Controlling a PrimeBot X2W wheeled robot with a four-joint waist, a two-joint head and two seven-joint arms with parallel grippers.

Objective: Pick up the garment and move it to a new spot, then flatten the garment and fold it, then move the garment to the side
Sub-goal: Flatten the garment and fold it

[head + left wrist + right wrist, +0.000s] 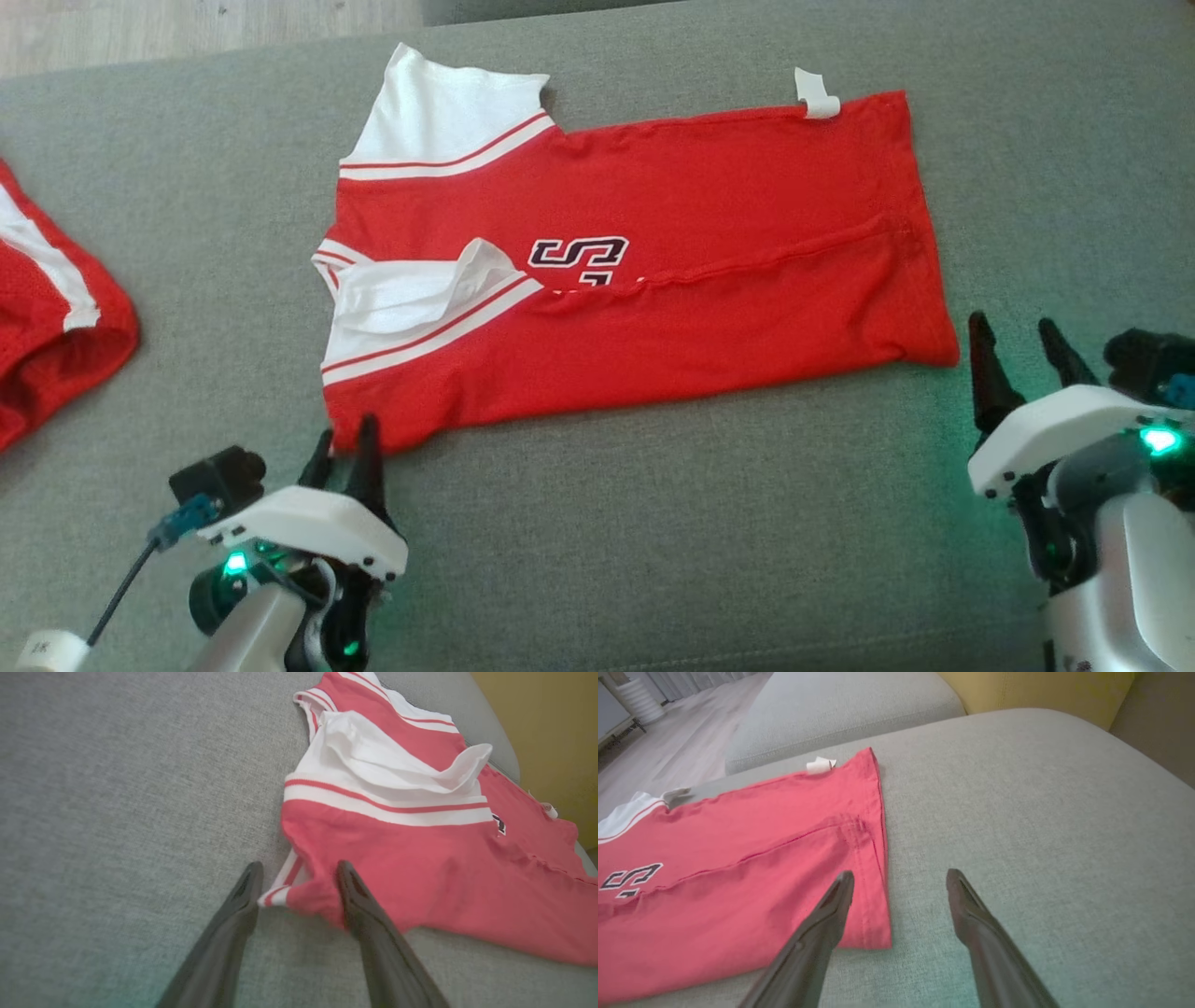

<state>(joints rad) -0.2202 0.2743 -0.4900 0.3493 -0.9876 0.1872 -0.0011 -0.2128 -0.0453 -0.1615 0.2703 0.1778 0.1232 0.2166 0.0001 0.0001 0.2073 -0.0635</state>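
Observation:
The garment (700, 205) is a red jersey with white sleeves and a dark emblem, folded lengthwise and lying flat on the grey cushion (653, 541). My left gripper (347, 434) sits at its near left corner. In the left wrist view the jersey's (420, 868) striped corner lies between the spread fingers of that gripper (299, 865), which is open. My right gripper (1011, 322) stands open just off the near right corner. In the right wrist view its (900, 872) left finger hovers over the garment's (738, 835) hem and the other over bare cushion.
A second red and white garment (47, 317) lies bunched at the cushion's left edge. A white label (815, 96) sticks out at the jersey's far right corner. Wooden floor (187, 28) lies beyond the far edge. A yellow cushion (1041, 690) stands behind on the right.

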